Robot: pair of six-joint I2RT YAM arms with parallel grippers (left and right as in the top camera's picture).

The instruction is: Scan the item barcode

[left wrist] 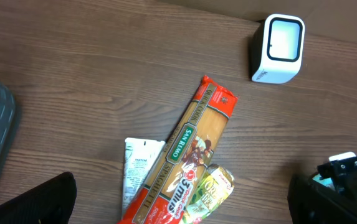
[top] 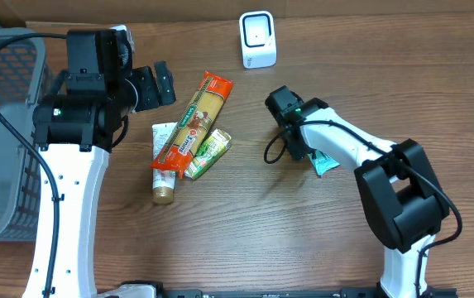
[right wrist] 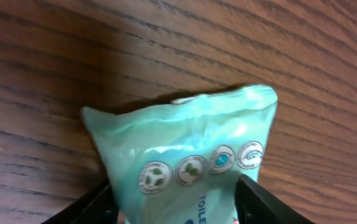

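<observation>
teal packet (right wrist: 184,149) is apparently pinched at its side edges by the right pincer (right wrist: 175,196), bare tabletop (top: 245,223) around; left pincer (top: 161,84) is spread wide.

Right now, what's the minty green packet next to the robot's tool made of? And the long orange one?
The mint packet looks like thin, soft plastic film with a glossy finish: light glints off its wrinkles, and its top edge looks sealed flat. The spaghetti pack is probably shiny plastic film too. It is partly see-through, so the pasta shows inside.
</observation>
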